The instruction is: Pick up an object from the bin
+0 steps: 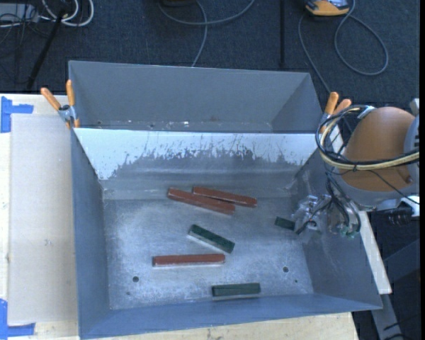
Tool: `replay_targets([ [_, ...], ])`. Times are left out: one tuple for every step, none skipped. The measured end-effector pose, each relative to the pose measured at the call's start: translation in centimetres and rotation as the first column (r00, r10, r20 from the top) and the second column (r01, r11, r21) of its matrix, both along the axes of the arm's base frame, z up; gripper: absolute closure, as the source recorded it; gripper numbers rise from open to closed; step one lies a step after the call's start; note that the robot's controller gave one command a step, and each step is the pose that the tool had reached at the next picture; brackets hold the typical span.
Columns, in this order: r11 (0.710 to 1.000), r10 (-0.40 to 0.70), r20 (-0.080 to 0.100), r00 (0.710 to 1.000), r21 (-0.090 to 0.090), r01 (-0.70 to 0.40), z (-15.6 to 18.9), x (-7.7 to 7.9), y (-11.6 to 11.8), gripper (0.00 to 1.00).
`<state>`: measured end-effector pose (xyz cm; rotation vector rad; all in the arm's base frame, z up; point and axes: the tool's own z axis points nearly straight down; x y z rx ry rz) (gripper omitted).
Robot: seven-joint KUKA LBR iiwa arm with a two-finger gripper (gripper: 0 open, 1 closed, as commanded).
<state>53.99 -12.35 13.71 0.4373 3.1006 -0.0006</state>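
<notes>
My gripper [306, 217] is low at the right side of the bin, close to the right wall. A small dark green block [284, 223] lies just to the left of the fingertips, touching or nearly touching them. Whether it sits between the fingers I cannot tell. Further left, in the middle of the bin, a dark green bar [212, 238] lies at a slant.
Two reddish-brown bars [200, 200] [224, 195] lie side by side towards the back. Another reddish-brown bar [188, 260] lies in front of the middle. A dark green bar [235, 290] rests near the front wall. The arm with its orange cover and cables hangs over the right rim.
</notes>
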Motion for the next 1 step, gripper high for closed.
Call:
replay_targets([
  [1.0,-0.005,-0.001,1.0,0.0,0.005,12.28,0.83,-0.8,1.0],
])
